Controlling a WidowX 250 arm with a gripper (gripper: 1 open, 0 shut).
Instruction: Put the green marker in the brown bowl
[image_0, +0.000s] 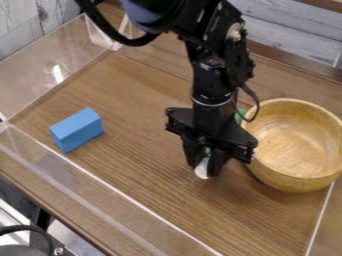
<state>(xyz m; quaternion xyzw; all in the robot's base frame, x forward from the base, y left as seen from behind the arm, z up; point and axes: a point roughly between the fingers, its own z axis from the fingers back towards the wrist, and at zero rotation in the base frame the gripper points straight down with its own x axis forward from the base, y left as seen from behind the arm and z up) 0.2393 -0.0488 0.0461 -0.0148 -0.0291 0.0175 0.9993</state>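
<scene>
- The gripper (205, 167) points straight down at the table (127, 110), its fingers low around the white end of the green marker (203, 171) — the rest of the marker is hidden behind it.
- Whether the fingers are clamped on the marker I cannot tell.
- Step in hand, as I judge it: the grasp.
- Next: lift, carry toward the brown bowl (294, 142) just beside the gripper, and release above it.
- The blue block (76, 128) lies well apart on the other side.

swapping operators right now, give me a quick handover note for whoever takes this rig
Gripper: pointing straight down at the table just left of the brown bowl, fingers closed around the green marker; only its white end shows clearly.
Marker: low at the tabletop, outside the bowl.
Bowl: appears empty, at the right side.
Blue block: far left, out of the way.
Done: marker apparently gripped.
Left: lift, carry right over the bowl, release.
</scene>
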